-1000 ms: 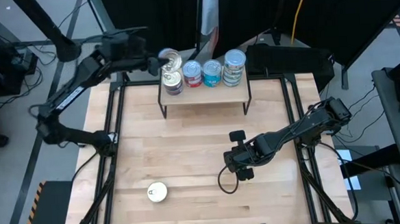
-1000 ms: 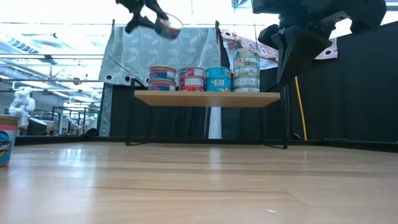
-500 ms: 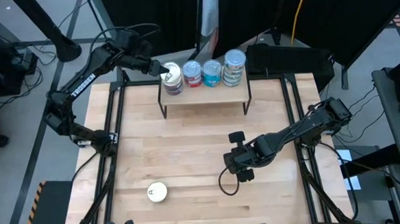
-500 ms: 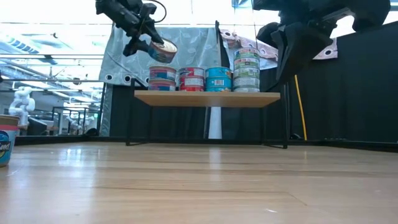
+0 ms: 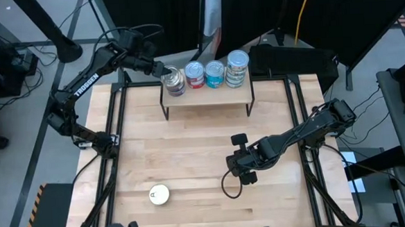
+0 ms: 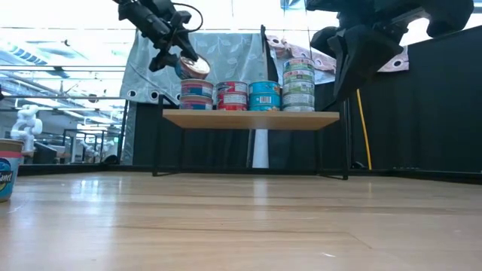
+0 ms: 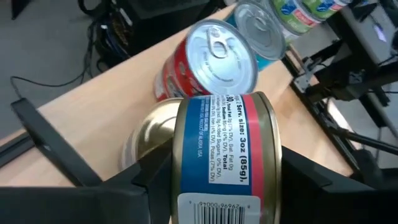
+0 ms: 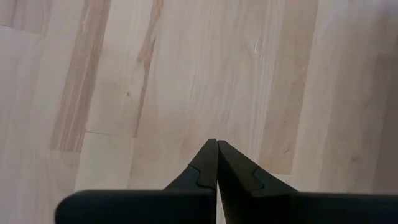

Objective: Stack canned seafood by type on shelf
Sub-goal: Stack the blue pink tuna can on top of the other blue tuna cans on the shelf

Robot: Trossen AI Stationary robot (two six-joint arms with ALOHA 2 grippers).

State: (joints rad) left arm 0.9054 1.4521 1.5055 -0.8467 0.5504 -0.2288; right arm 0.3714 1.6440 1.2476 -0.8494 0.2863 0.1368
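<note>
On our pale wooden bench [image 5: 204, 138], the left claw [image 5: 160, 70] clamps a tilted blue-and-red labelled round tin [image 7: 222, 158] over the small wooden shelf's [image 5: 208, 92] leftmost stack; released crooked, we judge it could slide off. Right claw [image 8: 216, 163] rests pressed together.

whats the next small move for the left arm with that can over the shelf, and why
Probably level the can and ease it down before letting go. The left gripper holds it tilted just above the leftmost stack on the shelf, and the wrist view shows a gold lid right under it. The right gripper waits shut over the table.
</note>
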